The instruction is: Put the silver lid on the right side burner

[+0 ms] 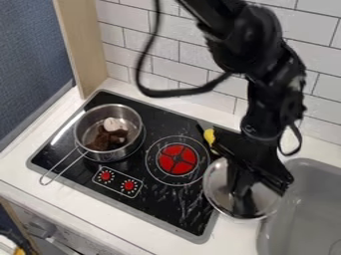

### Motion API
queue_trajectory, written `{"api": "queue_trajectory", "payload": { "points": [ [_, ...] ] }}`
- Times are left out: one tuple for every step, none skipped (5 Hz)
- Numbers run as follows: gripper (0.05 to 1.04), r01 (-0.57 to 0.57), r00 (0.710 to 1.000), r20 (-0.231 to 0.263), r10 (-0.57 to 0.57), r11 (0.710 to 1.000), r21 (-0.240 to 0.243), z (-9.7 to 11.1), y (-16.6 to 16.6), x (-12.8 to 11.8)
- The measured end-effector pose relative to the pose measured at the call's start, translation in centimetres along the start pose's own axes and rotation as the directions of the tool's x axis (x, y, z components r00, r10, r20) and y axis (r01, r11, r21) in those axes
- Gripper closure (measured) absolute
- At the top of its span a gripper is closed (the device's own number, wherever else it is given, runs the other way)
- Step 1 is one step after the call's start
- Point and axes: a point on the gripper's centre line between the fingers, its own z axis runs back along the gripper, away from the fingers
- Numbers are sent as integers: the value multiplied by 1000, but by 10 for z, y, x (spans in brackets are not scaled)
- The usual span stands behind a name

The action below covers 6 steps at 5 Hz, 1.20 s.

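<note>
Covering the right burner [177, 159]: not done; its red centre and ring lie uncovered, with the lid beside them.
Silver lid [218, 185]: at the right edge of the stovetop [160, 209], between the burner and the sink [299, 214], partly beyond the black surface. Cannot tell whether it rests or is held up.
Tool [245, 203]: hangs down over the lid, hiding its middle. Cannot tell whether it is open, closed or gripping the lid.
Arm [273, 89]: comes in from the top edge, above the right side of the work.
Metal pot [133, 121]: on the left side of the stovetop, brown and white contents [114, 124] inside; no part in this task, in my judgement.
Yellow item [210, 136]: behind the burner, near the tool; might be nudged.
Progress: judged partway at most. Left to do: shift the lid left, centre it, lower, release.
</note>
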Motion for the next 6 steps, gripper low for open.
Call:
{"api": "queue_trajectory", "payload": {
  "points": [
    [1029,-91,995,44,90,995,28,19,16,-2],
    [1029,-206,976,85,202,977,46,33,36,-2],
    [1029,-316,947,83,311,947,53,34,54,-6],
    [1029,-392,919,59,390,920,23,24,63,-16],
    [1029,-429,903,32,428,902,40,14,64,-27],
    [1029,-475,877,-34,480,875,95,-9,66,-38]
  ]
}}
